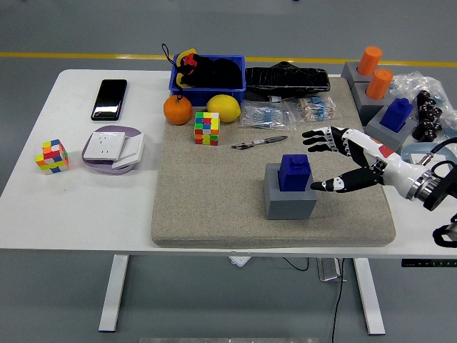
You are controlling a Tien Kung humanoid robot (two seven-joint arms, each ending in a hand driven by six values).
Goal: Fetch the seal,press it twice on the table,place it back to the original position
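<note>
Seal: a blue block with a smaller knob on top (pixel 293 172), seated upright in a grey square base (pixel 290 199) near the middle of the mat, slightly toward its right and near edge.
Mat: a beige, sand-textured pad (pixel 214 207) covering the centre and right of the white table (pixel 78 207).
Right hand: a black-and-white five-fingered hand (pixel 341 159) entering from the right edge, held just to the right of the seal; the fingers are spread wide and grasp nothing. The thumb tip lies beside the upper right corner of the grey base, close to the seal; whether it touches cannot be told.
Left hand: outside the view.
Other seals: two orange cylinders (pixel 375 71) and a second blue block (pixel 398 113), each in a grey base, at the far right corner of the mat.
Far edge of the mat: a blue bin (pixel 208 87) holding dark items, an orange (pixel 178 110), a lemon (pixel 223 107), a multicoloured cube (pixel 206 128), a pen (pixel 258 143), clear bags of small parts (pixel 285 111) and a long black pouch (pixel 287 78).
Left of the mat: a black phone (pixel 109 99), a white socket plate on a lilac disc (pixel 112 148), and a second multicoloured cube (pixel 52 156).
</note>
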